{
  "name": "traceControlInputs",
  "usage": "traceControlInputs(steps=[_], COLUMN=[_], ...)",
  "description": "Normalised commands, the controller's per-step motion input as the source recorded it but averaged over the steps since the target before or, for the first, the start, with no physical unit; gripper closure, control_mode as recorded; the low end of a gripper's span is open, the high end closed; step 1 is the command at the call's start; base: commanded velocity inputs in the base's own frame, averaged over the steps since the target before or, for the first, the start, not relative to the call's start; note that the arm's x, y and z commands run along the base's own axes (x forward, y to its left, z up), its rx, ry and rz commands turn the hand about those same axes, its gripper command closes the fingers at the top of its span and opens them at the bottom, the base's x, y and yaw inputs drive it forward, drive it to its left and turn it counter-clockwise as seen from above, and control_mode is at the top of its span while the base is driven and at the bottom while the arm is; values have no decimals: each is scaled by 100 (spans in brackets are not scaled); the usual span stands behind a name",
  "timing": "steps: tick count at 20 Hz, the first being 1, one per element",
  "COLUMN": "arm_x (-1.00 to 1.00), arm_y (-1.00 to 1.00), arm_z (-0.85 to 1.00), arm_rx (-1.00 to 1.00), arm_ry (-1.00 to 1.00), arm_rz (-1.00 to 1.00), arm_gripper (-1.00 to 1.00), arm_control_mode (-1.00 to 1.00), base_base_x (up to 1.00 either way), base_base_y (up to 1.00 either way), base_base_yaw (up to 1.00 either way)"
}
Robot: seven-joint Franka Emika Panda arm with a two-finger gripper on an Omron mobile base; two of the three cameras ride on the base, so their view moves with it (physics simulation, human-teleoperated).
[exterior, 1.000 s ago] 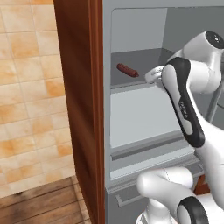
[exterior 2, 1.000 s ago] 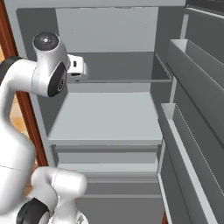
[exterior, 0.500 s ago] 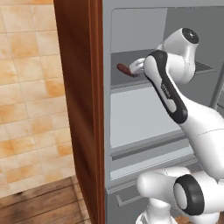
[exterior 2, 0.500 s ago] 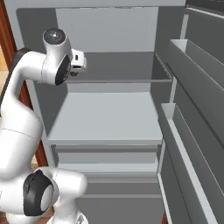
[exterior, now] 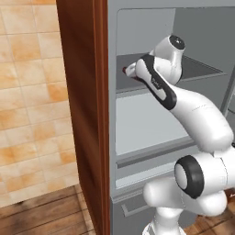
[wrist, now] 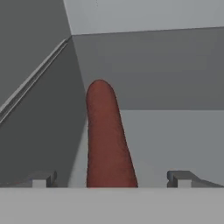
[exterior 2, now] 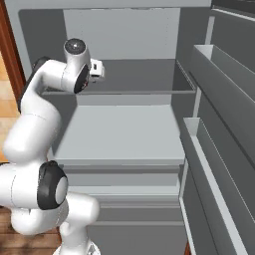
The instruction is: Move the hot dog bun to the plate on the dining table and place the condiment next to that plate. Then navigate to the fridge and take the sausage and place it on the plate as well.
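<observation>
The sausage [wrist: 107, 140], a slim dark-red cylinder, lies on the fridge's upper shelf [wrist: 175, 135], close to the left inner wall. It runs straight away from the hand. My gripper [wrist: 111, 178] is open, with its two fingertips [wrist: 41, 179] standing wide on either side of the sausage's near end and clear gaps to both. In the left base view only a red tip of the sausage [exterior: 124, 70] shows past my white hand [exterior: 134, 69]. The fridge [exterior: 85, 114] stands open, with reddish-brown wood sides. The bun, plate, condiment and dining table are out of view.
The fridge's left inner wall [wrist: 35, 109] is close beside the sausage. Below the upper shelf [exterior 2: 139, 89] lies a wide lower shelf [exterior 2: 124, 134] with drawers under it. Grey door shelves [exterior 2: 219, 149] jut out on the right. A tiled wall [exterior: 27, 92] and wood floor lie left.
The arm has swung left along the upper shelf and the hand has come up to the sausage, now covering most of it in the left base view. The jaws stayed open.
</observation>
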Motion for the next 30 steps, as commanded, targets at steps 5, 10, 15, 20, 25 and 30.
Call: traceControlInputs(steps=[5,10,15,20,25,30], arm_x=[54,-5,-44,-70,-100,-100], arm_y=[4,17,1,-11,-53,-40], arm_z=[-22,-29,-31,11,49,11], arm_rx=[0,0,0,2,3,-6], arm_ry=[1,0,0,-13,-14,1], arm_rz=[0,0,0,0,0,0], arm_gripper=[-100,100,100,100,100,100], arm_control_mode=[-100,-100,-100,-100,-100,-100], base_base_x=[0,0,0,0,0,0], base_base_y=[0,0,0,0,0,0], base_base_yaw=[0,0,0,0,0,0])
